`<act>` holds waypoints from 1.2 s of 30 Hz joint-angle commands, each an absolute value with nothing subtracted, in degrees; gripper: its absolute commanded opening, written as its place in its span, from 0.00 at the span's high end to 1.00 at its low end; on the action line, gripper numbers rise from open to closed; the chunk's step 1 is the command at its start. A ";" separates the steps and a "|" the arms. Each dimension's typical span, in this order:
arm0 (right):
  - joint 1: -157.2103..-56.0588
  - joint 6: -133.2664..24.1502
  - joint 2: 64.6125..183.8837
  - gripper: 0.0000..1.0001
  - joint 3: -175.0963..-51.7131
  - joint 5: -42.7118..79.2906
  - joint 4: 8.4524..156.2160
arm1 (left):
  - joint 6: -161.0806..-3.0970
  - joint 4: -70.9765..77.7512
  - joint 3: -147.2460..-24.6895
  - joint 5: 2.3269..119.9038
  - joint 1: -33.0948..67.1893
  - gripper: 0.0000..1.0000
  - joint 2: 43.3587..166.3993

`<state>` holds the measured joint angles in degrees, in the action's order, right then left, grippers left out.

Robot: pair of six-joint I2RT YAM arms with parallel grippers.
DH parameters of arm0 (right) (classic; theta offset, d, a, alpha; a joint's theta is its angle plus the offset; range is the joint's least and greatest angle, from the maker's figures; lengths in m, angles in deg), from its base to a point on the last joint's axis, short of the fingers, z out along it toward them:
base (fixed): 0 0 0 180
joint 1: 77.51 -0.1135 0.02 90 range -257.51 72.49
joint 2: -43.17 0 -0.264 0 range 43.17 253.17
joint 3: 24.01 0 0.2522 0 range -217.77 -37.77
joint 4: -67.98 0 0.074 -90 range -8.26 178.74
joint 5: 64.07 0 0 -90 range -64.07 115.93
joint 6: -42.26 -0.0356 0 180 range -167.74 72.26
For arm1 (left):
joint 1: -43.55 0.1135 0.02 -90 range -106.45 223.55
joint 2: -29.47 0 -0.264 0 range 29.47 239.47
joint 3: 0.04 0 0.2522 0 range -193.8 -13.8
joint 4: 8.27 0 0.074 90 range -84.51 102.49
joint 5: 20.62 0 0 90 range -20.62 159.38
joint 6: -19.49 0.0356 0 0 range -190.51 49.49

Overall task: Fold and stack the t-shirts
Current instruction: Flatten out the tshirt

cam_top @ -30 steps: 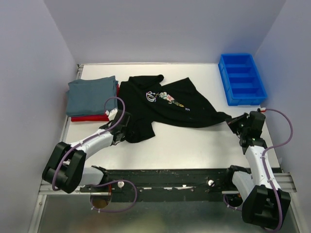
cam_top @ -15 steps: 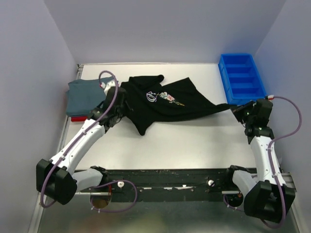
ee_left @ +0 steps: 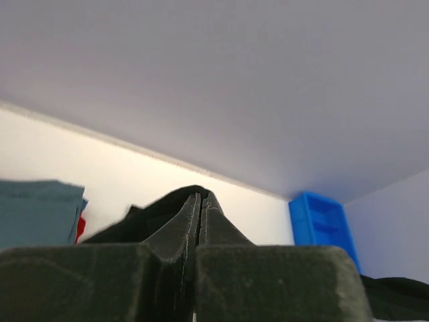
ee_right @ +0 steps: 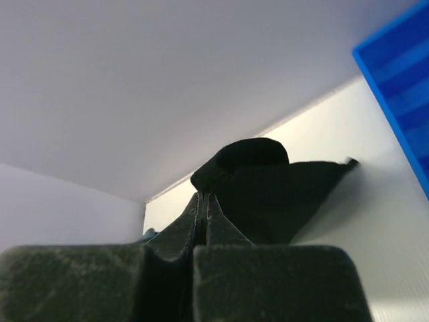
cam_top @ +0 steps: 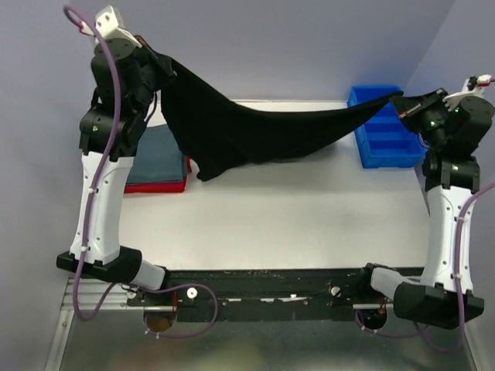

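Lifted off table [cam_top: 294,220] since a second ago: black tee [cam_top: 255,131], now stretched in air between left gripper [cam_top: 161,66] and right gripper [cam_top: 400,101], both clamped shut on its edges. Runs left to right, sags lower toward left, near grey tee [cam_top: 158,158] stacked on red tee [cam_top: 155,186].

The black t-shirt [cam_top: 247,131] hangs stretched in the air over the desk [cam_top: 294,220], raised at both ends and sagging mid-span, while the slate grey-blue t-shirt [cam_top: 164,154] lies folded atop the red t-shirt [cam_top: 158,186] at far left.
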<state>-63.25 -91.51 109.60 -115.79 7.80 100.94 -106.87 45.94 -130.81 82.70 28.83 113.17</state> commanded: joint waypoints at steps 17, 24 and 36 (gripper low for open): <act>-63.01 -85.80 91.06 0.99 -131.95 9.14 101.32 | -94.33 20.34 -142.61 77.65 28.87 1.00 100.37; -63.01 -90.35 100.26 0.99 -127.20 8.02 104.76 | -98.97 13.97 -125.82 80.43 28.96 1.00 103.22; -64.06 -95.48 129.45 0.99 -135.71 -5.71 98.06 | -103.47 9.79 -131.77 72.72 30.98 1.00 126.22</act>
